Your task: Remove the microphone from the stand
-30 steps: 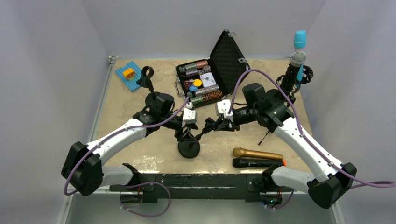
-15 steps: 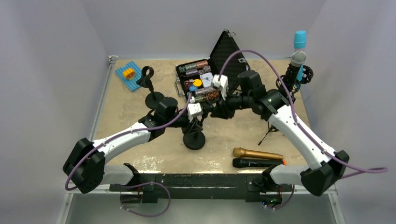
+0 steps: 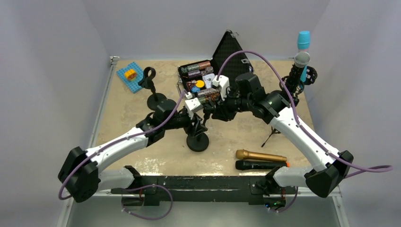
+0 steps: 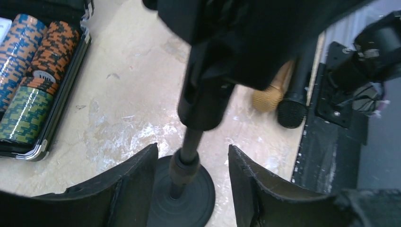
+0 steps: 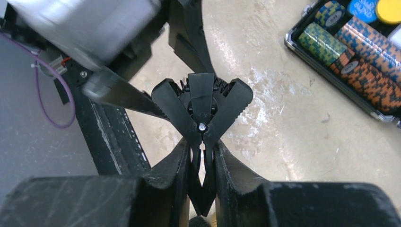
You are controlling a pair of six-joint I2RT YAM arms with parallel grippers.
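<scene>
Left wrist view: the left gripper [image 4: 192,148] holds its fingers apart, the stand [image 4: 194,201] between them, probably untouched. The right gripper [image 5: 202,144] pinches the clip [image 5: 202,94]. A gold mic [image 4: 269,97] and a black mic [image 4: 292,112] lie right of the left fingers.

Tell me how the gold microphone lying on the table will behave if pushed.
The gold microphone is a tapered cylinder lying on its side, so it would probably roll. The black microphone beside it likely blocks rolling that way. Its smooth body looks rigid, maybe slippery.
</scene>
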